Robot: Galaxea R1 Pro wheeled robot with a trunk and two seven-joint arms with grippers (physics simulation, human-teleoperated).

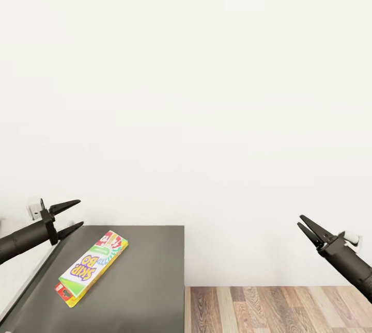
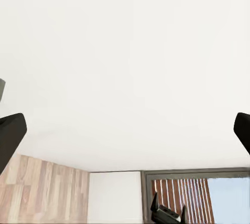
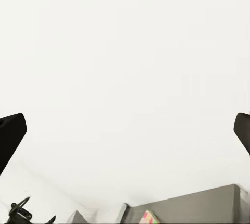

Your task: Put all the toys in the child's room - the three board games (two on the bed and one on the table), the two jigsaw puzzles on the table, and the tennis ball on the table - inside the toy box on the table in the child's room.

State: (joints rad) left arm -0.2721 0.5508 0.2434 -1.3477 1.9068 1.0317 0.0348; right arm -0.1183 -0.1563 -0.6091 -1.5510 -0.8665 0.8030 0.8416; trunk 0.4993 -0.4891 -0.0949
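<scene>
Where the dark grey tabletop (image 1: 144, 271) meets the white wall, the SKIP-BO board game (image 1: 93, 267) lies flat. Left tool (image 1: 74, 215) wide apart, empty, just beyond it; right tool (image 1: 305, 224) wide apart, empty, over wood floor (image 1: 279, 310).

One board game (image 1: 93, 267) shows, the green-yellow-red "SKIP-BO" box, lying flat on the dark grey wing of one table (image 1: 150, 281). Two grippers show in the head view, the left gripper (image 1: 71, 217) and the right gripper (image 1: 305, 226), each with two fingers spread apart. One strip of wooden floor (image 1: 279, 308) and one white wall (image 1: 196, 90) show.
</scene>
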